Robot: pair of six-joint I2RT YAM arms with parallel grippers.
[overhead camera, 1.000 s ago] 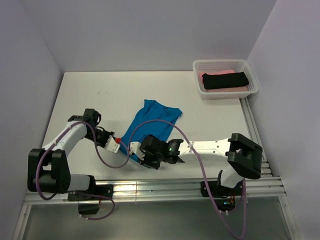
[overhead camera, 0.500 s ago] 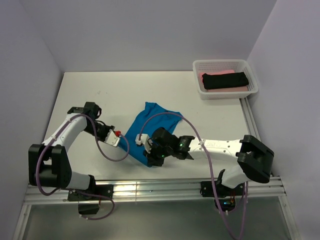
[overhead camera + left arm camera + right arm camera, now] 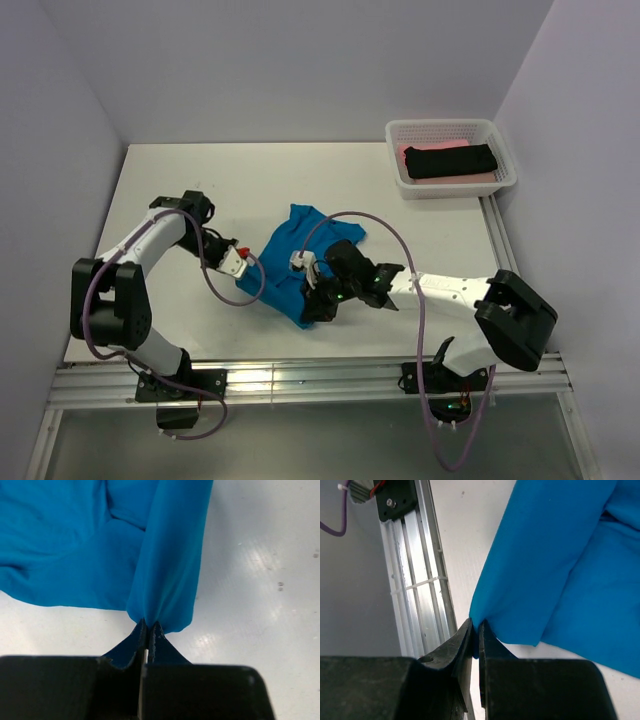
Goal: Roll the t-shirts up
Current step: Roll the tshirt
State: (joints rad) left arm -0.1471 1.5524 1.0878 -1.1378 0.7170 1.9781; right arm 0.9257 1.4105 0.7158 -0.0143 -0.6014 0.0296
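A bright blue t-shirt (image 3: 290,248) lies rumpled on the white table (image 3: 200,180), its near edge stretched between both grippers. My left gripper (image 3: 247,277) is shut on a folded edge at the shirt's left near corner; in the left wrist view the fingertips (image 3: 148,626) pinch the blue cloth (image 3: 100,545). My right gripper (image 3: 310,312) is shut on the right near corner, where the right wrist view shows the tips (image 3: 476,626) clamping a point of blue fabric (image 3: 560,565). A black t-shirt (image 3: 450,160) lies on a pink one (image 3: 408,152) in the basket.
The white mesh basket (image 3: 440,125) stands at the far right corner of the table. An aluminium rail (image 3: 420,580) runs along the table's near edge, close to the right gripper. Purple cables loop over both arms above the shirt.
Both grippers have moved slightly away from the near edge. The shirt's near edge is still held between them.
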